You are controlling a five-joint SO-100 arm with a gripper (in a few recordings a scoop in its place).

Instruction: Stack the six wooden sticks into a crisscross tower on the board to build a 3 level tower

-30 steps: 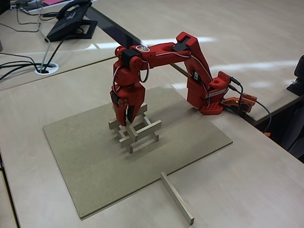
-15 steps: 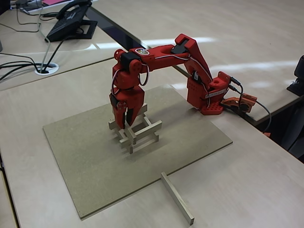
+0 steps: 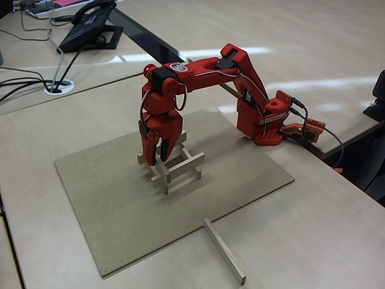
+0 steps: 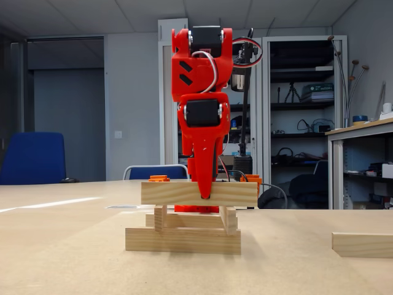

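**Fifth stick going onto the tower**

My gripper [image 3: 157,158] points straight down over the tower [image 3: 170,165], its fingers straddling the top-level stick [image 4: 199,193] on the tower's 9 o'clock side in the high fixed view. The fingers look spread a little, but I cannot tell whether they pinch the stick or have let go of it.

The tower stands near the middle of the board [image 3: 108,198]: two crossed levels complete, with this one stick begun on the third. The sixth stick [image 3: 224,250] lies on the counter [image 3: 325,229], just off the board's edge at about 5 o'clock from the tower.

To do this well, I judge I should open only slightly and rise straight up, so neither finger drags the stick along or nudges the level beneath. The stick should sit square across both supports, leaving room for its partner.

I can read no brand, label or writing anywhere.
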